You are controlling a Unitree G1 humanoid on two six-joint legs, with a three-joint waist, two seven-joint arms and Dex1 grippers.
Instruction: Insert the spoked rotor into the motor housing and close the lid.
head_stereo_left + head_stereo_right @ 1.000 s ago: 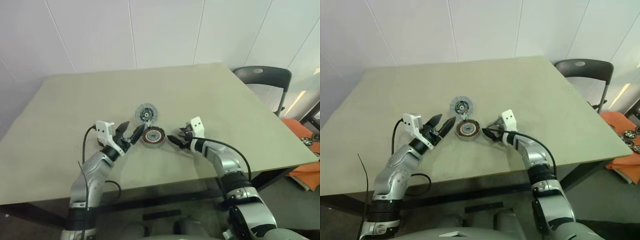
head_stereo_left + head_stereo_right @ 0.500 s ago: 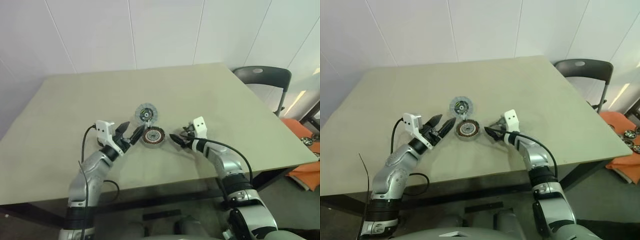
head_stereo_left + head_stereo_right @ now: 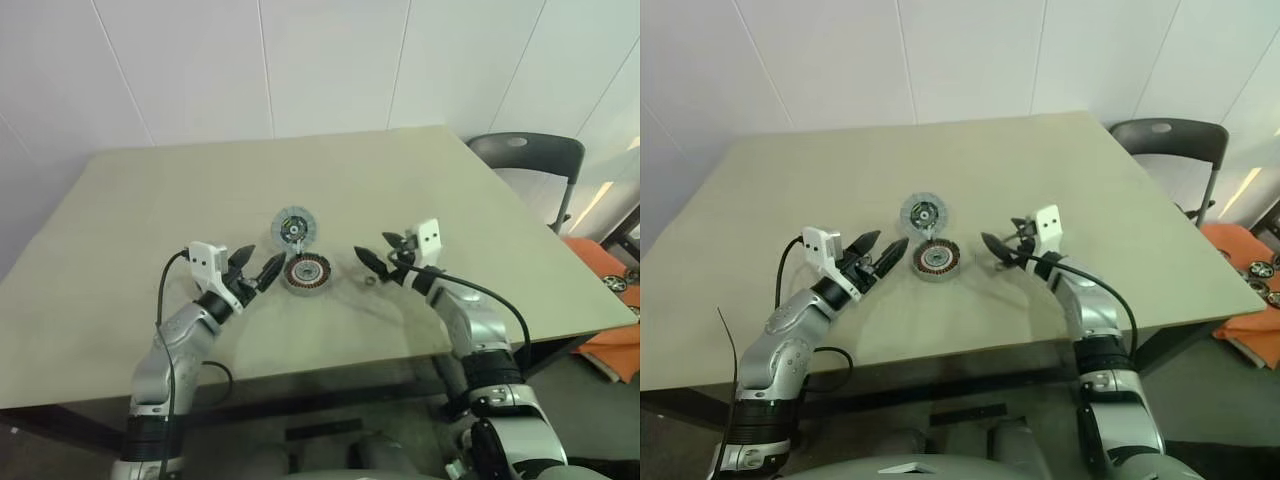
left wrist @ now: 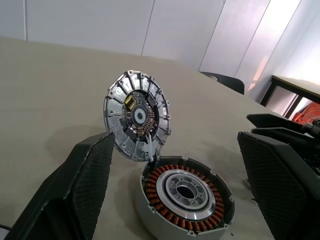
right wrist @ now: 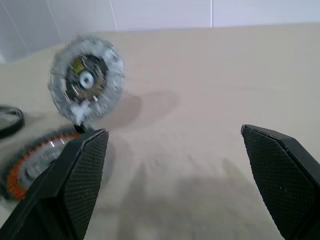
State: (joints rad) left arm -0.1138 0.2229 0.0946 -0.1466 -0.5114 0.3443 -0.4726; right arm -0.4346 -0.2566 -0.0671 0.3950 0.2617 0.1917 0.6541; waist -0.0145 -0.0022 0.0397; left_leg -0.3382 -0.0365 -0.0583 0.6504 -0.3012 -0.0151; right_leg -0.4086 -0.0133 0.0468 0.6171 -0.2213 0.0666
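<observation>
Motor housing (image 4: 186,200): copper coil ring, lid tilted up at rim; both jaws wide open, empty.

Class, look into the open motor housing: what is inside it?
Inside the motor housing sits a ring of copper-orange coils around a pale, red-ringed centre with a dark bore. The bore's bottom cannot be seen.

Beige table (image 3: 150,200), dark chair (image 3: 530,155) beside it, possibly orange crate (image 3: 615,300)
</observation>
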